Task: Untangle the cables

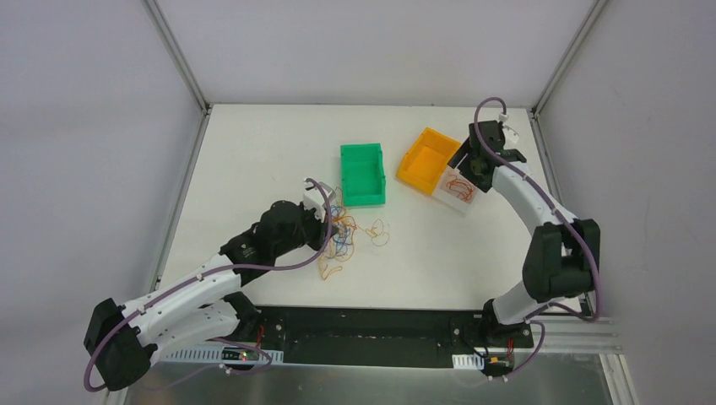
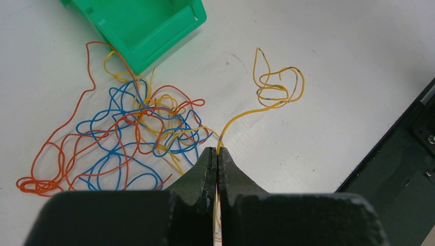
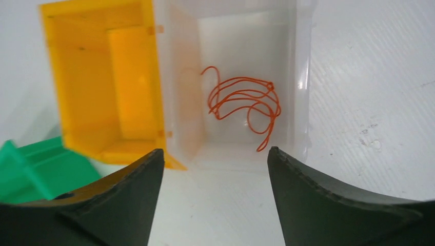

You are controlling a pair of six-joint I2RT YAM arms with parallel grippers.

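A tangle of orange, blue and yellow cables (image 1: 350,240) lies on the white table in front of the left arm; it also shows in the left wrist view (image 2: 133,128). My left gripper (image 2: 217,151) is shut on a yellow cable (image 2: 279,87), which curls away to the right of the pile. In the top view the left gripper (image 1: 333,221) sits at the pile's left edge. My right gripper (image 3: 215,154) is open and holds nothing, hovering over a clear bin (image 3: 300,77). One coiled orange cable (image 3: 243,102) lies inside that bin.
A green bin (image 1: 363,173) stands just behind the tangle. A yellow-orange bin (image 1: 426,159) stands beside the clear bin (image 1: 460,201) at the back right. A black base rail (image 1: 380,333) runs along the near table edge.
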